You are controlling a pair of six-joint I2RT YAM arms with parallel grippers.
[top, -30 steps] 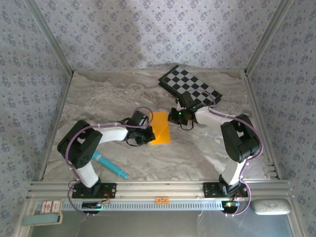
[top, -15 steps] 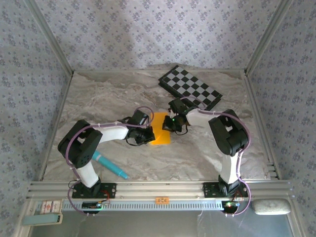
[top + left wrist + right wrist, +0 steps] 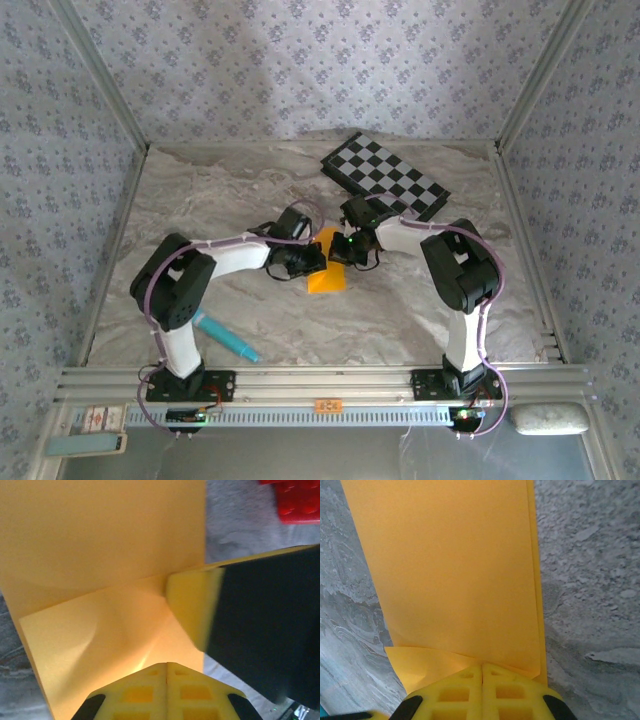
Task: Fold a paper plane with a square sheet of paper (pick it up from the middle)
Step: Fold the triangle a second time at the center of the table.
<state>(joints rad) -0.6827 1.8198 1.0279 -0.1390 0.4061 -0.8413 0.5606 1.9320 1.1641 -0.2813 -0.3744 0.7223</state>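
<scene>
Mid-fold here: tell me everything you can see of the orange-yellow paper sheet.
The square sheet of paper is thin, plain orange-yellow, partly folded: a straight crease crosses it and layers overlap along one edge. It lies on the grey marbled table, mid-workspace. The shut left hand and shut right hand touch it from either side.

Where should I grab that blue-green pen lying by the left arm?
Take the teal pen round the middle of its barrel, coming straight down from above. It lies flat and slanted on the table, so pinch across its thin width. Its far end sits tight against the left arm.
</scene>
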